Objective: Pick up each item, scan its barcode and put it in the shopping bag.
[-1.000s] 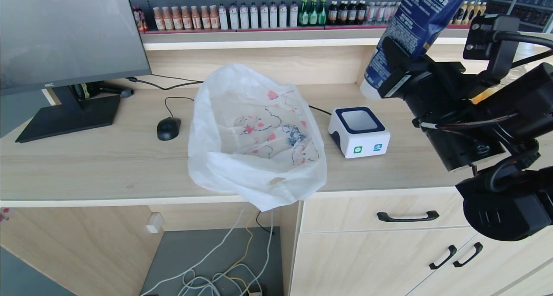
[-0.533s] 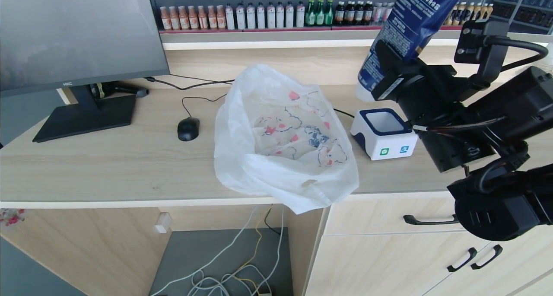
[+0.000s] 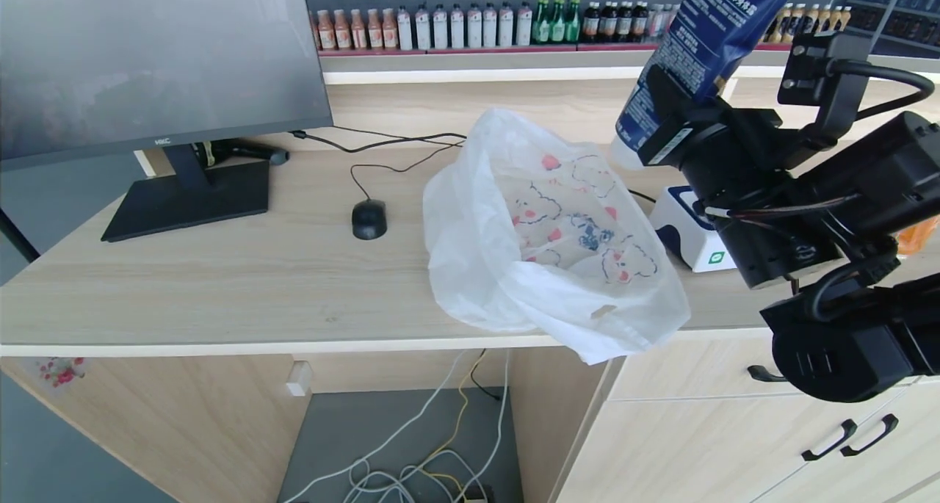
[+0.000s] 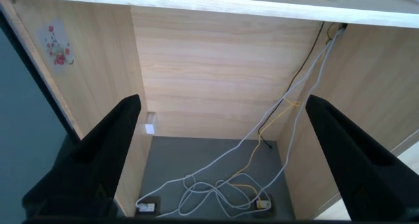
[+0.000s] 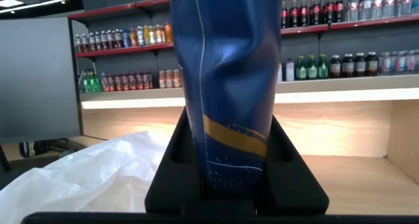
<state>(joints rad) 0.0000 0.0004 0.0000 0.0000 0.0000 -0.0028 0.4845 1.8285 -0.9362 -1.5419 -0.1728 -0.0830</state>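
right jaws clamped on the blue pouch, white scanner just below them, shopping bag beside it; left jaws apart, empty; looks like bagging time, pouch needs lowering into that bag.

One each: pouch, shopping bag, scanner, mouse, monitor; perhaps over twenty shelf bottles.

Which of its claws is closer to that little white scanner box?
Right. The right gripper, holding a blue package, hangs close by the scanner; the left gripper is out in front of the desk.
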